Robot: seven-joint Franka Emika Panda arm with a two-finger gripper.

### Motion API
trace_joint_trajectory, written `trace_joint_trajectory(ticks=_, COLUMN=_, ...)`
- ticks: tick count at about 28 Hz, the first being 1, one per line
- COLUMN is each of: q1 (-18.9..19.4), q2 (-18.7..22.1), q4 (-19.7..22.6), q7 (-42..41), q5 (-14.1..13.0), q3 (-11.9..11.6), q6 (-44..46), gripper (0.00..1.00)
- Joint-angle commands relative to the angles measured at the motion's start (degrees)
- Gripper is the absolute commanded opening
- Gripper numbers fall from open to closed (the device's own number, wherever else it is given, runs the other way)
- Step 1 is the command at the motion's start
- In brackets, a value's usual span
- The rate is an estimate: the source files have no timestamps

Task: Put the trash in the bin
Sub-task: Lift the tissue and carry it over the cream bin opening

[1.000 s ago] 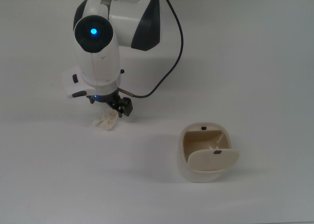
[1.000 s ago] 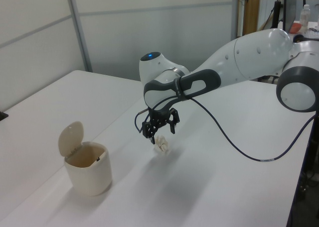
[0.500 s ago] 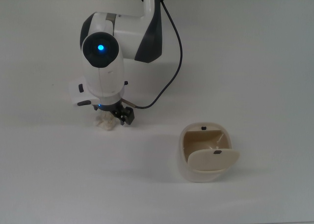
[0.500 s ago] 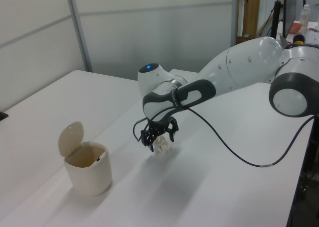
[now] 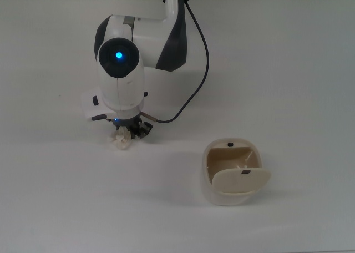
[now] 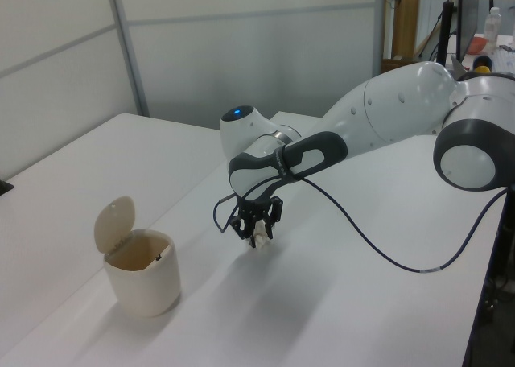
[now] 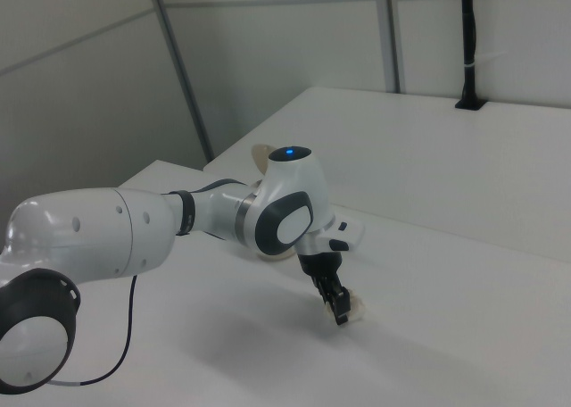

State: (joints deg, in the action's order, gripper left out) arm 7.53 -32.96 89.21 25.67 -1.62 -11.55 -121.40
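the gripper (image 5: pixel 128 134) is down at the table (image 5: pixel 310 70), its dark fingers (image 6: pixel 266 220) drawn in close on either side of the paper wad (image 5: pixel 121 140). in the left view the wad (image 6: pixel 259 240) sits between the fingertips and seems pinched, though it also rests on the table surface. in the right view the wad (image 7: pixel 354 310) shows just past the black fingers (image 7: pixel 336 305), touching them.

in the top view the wad lies at about 9 o'clock from the bin (image 5: pixel 222 193), well apart from it, with the arm (image 5: pixel 119 75) reaching in from 12 o'clock and covering a small part of the wad from above. a black cable (image 5: pixel 201 53) loops from the arm down to the wrist.

the bin stands upright on the table with its flap lid (image 5: pixel 241 180) swung open, the tan inside showing. in the left view the bin (image 6: pixel 145 278) is at about 8 o'clock from the gripper (image 6: pixel 256 231), lid (image 6: pixel 114 224) tipped up. in the right view the arm (image 7: pixel 134 228) hides nearly all of the bin.
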Motion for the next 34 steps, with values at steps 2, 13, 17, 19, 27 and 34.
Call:
trace_joint_trajectory(ticks=2, q1=0.2, q2=1.2, q4=0.3, q7=-2.3, q5=1.0, q3=0.0, q6=-0.9, gripper=0.00)
trace_joint_trajectory(ticks=13, q1=0.4, q2=5.6, q4=-0.8, q7=-2.8, q5=0.4, q3=0.2, q6=-0.4, gripper=0.00)
trace_joint_trajectory(ticks=17, q1=0.6, q2=6.9, q4=-2.0, q7=-3.1, q5=0.2, q3=1.6, q6=0.0, gripper=0.00)
trace_joint_trajectory(ticks=19, q1=0.6, q2=7.5, q4=-3.1, q7=-2.7, q5=0.1, q3=2.9, q6=0.4, gripper=0.00)
trace_joint_trajectory(ticks=27, q1=0.7, q2=9.0, q4=-6.1, q7=1.7, q5=0.8, q3=7.3, q6=0.8, gripper=0.00)
trace_joint_trajectory(ticks=34, q1=4.2, q2=8.3, q4=-7.8, q7=7.5, q5=1.8, q3=9.2, q6=-2.3, gripper=0.00)
